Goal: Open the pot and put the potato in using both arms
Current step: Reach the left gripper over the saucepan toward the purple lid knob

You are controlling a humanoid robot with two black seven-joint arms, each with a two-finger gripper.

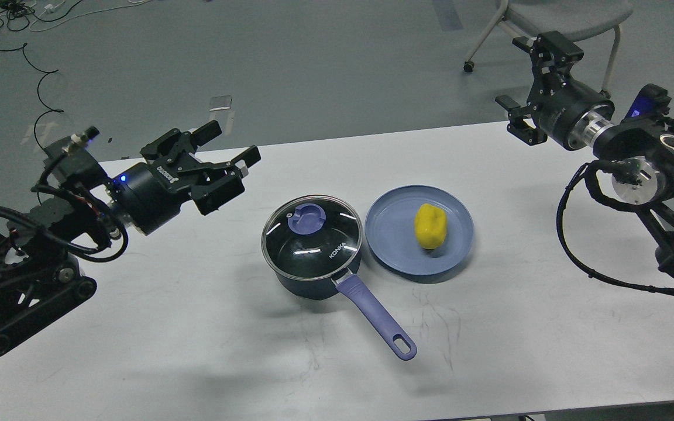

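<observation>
A dark pot [312, 275] with a purple handle [379, 320] stands mid-table, covered by a glass lid [312, 237] with a purple knob [306, 219]. A yellow potato [430, 225] lies on a blue plate [392, 234] right of the pot. My left gripper [229, 152] is open and empty, hovering left of the pot and pointing past it. My right gripper [527, 76] is open and empty, raised beyond the table's far right edge.
The white table [196, 327] carries only the pot and plate. A chair [571, 17] stands behind the right arm. Cables [33, 64] lie on the floor at far left.
</observation>
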